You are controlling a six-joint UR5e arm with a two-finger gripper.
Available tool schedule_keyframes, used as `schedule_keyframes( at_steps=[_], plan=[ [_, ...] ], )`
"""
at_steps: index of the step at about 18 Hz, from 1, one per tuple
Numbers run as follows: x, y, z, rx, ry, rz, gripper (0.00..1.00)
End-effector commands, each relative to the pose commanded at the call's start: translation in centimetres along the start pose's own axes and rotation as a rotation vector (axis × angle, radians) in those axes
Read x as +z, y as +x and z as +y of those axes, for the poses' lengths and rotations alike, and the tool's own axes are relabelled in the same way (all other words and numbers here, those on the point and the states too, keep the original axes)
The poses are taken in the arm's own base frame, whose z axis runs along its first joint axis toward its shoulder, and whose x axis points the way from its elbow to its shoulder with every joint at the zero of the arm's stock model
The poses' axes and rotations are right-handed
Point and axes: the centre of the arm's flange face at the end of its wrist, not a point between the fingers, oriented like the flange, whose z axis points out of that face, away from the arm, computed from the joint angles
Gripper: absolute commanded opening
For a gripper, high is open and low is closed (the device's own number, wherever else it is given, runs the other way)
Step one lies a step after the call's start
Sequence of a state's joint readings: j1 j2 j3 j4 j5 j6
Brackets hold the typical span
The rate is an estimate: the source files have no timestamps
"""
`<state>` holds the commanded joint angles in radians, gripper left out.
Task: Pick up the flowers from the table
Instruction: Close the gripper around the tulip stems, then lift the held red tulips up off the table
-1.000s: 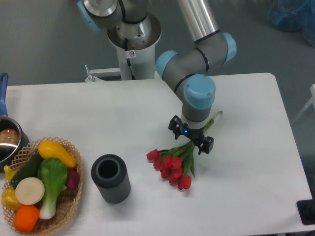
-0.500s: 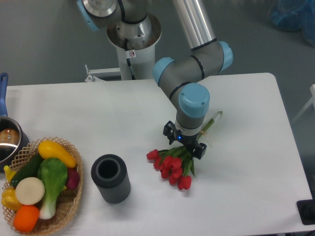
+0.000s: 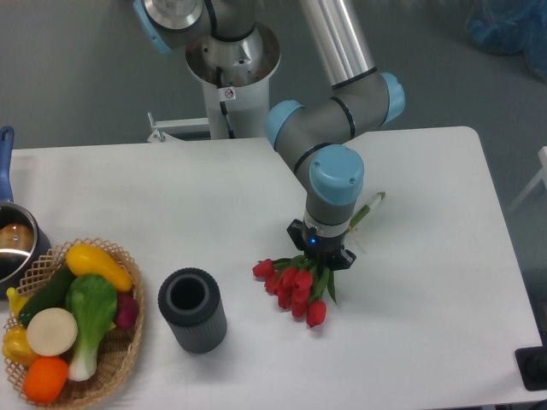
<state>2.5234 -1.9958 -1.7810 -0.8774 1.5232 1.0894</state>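
The flowers [image 3: 293, 286], red tulips with green stems, lie on the white table [image 3: 427, 307] a little right of centre, heads pointing toward the front left. Their stem end [image 3: 374, 203] sticks out to the upper right behind the arm. My gripper [image 3: 321, 256] points straight down over the stems, just above the red heads. Its fingers are drawn in tight around the green stems. The arm's wrist hides the middle of the stems.
A dark ribbed cylinder [image 3: 192, 309] stands upright left of the flowers. A wicker basket [image 3: 120, 363] of toy vegetables sits at the front left corner, with a metal pot [image 3: 13, 243] behind it. The robot's base [image 3: 231, 77] rises at the table's far edge.
The gripper moved slightly left over the stems and its fingers closed from wide apart to tight on them. The tulip heads shifted a little to the left.
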Motion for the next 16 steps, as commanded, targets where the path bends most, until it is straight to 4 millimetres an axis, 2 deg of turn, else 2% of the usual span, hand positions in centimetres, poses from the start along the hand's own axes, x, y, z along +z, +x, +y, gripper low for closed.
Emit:
schedule_keyframes(
  at_steps=[4, 7, 12, 16],
  plan=[
    [-0.8, 0.0, -0.1, -0.036, 0.007, -0.012, 0.0],
    [-2.7, -0.4, -0.4, -0.038, 0.024, -0.044, 0.0],
    [-6.9, -2.3, -1.0, -0.07, 0.065, -0.11, 0.0],
    [-8.2, -3.0, -1.2, -0.07, 0.071, -0.135, 0.0]
  ],
)
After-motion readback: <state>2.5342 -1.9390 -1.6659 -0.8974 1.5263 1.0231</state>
